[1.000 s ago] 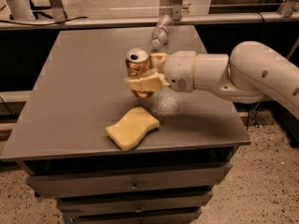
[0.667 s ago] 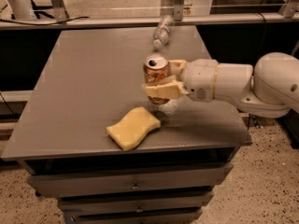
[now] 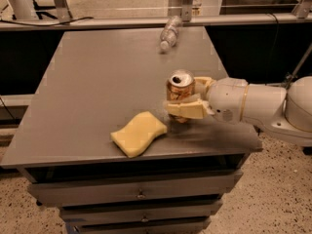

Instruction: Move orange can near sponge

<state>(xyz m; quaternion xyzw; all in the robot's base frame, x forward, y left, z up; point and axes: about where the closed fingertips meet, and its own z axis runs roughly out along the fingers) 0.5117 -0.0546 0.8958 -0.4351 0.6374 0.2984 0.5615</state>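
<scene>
Orange can (image 3: pixel 181 86) in hand (image 3: pixel 185 99), sponge (image 3: pixel 140 133) just beside, bottle (image 3: pixel 168 33) well behind

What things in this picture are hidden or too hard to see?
All in the camera view:
1. The orange can's bottom: hidden by the gripper shut around it, right of the sponge; touching the table or not, unclear.
2. The can's lettering: too small to read.
3. The bottle at the far edge: label too small.
4. The robot arm: cut off by the right edge.

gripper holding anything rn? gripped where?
Yes. The gripper is shut on the orange can, with its pale fingers on either side of the can's body, below the silver top. The can is upright.
</scene>
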